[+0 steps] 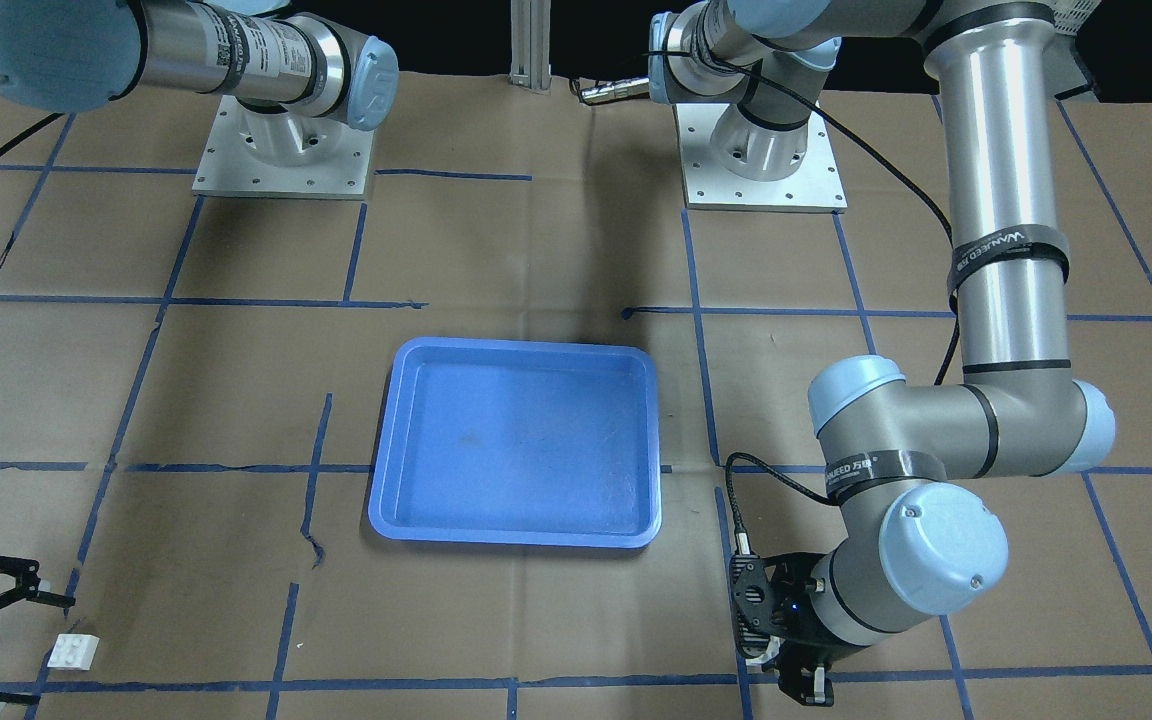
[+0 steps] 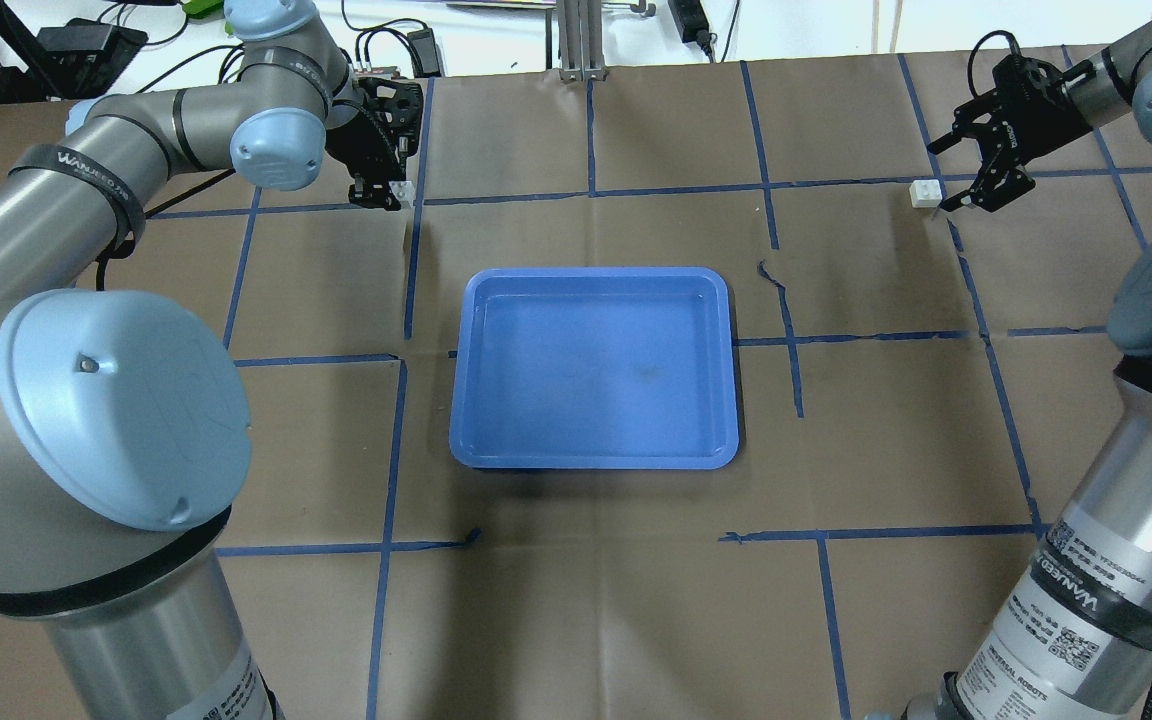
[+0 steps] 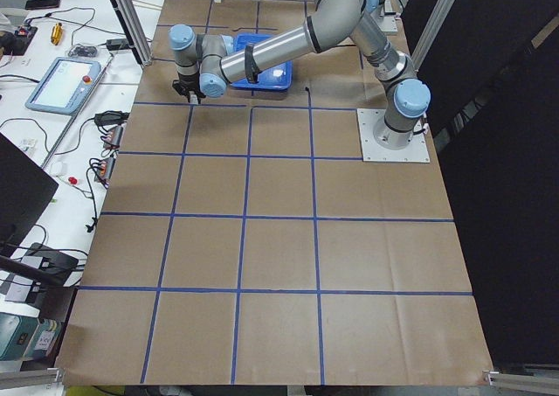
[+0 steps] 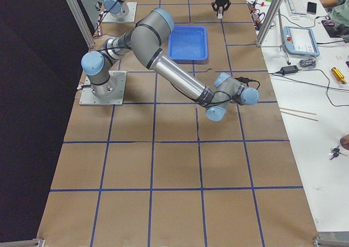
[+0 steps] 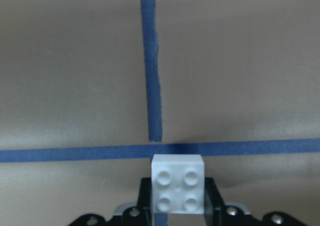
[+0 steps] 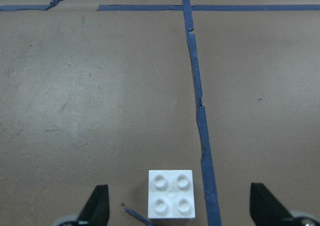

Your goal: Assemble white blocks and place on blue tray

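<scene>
The blue tray (image 2: 593, 277) lies empty at the table's middle, also seen in the front-facing view (image 1: 514, 535). My left gripper (image 2: 386, 193) is at the far left and is shut on one white block (image 5: 178, 186), studs up, at a crossing of blue tape lines. My right gripper (image 2: 937, 178) is at the far right and is open. The second white block (image 2: 926, 193) rests on the table between its spread fingers (image 6: 97, 206). This block shows in the right wrist view (image 6: 171, 191) and in the front-facing view (image 1: 73, 651).
Brown paper with a blue tape grid (image 2: 796, 340) covers the table. The two arm bases (image 1: 281, 150) stand on metal plates at the robot's side. Cables and devices (image 2: 406, 40) lie beyond the table's far edge.
</scene>
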Robot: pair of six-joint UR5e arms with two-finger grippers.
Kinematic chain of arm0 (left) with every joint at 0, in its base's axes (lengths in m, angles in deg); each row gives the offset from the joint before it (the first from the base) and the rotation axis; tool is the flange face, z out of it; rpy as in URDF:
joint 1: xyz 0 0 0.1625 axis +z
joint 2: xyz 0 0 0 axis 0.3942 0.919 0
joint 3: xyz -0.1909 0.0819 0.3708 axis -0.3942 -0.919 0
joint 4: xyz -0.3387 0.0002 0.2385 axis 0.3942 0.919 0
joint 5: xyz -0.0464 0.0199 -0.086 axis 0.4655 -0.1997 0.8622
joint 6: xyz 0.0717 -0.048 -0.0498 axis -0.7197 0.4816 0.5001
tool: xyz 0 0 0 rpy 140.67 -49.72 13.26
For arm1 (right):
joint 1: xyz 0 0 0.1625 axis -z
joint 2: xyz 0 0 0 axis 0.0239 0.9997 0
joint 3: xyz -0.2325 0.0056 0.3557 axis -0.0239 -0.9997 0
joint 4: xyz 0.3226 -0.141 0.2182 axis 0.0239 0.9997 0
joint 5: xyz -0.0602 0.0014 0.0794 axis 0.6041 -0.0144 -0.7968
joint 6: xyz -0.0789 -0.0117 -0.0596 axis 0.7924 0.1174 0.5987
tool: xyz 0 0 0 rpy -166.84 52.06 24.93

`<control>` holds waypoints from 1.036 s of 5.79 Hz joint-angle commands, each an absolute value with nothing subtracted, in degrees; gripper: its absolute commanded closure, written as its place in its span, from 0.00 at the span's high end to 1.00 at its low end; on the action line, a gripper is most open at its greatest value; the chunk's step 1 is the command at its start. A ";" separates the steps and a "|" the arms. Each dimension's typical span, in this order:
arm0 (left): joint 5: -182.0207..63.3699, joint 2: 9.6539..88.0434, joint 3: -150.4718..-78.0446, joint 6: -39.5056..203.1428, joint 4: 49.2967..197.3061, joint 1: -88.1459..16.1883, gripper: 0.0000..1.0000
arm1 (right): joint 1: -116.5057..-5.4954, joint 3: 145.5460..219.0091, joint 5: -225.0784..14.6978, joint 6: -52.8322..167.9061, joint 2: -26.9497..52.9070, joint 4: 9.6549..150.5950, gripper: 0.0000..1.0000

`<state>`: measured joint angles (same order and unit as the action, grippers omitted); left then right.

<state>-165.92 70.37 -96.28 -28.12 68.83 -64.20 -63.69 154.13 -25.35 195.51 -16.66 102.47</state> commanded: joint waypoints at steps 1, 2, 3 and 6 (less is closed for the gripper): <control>-165.93 65.06 -98.07 -26.44 74.40 -69.90 0.00 | -63.68 154.41 -24.96 196.03 -17.37 102.43 0.95; -165.76 61.02 -102.78 -26.17 74.87 -73.60 0.00 | -63.68 154.41 -24.78 195.94 -17.37 102.43 0.90; -165.93 57.42 -110.31 -23.38 73.57 -75.55 0.00 | -63.68 154.41 -24.69 195.86 -17.28 102.43 0.79; -165.94 57.03 -117.05 -13.51 67.57 -84.26 0.00 | -63.68 154.41 -24.51 195.77 -17.02 102.43 0.47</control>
<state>-166.12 57.10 -115.46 -15.20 68.06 -82.27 -63.68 154.41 -24.54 195.83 -17.10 102.43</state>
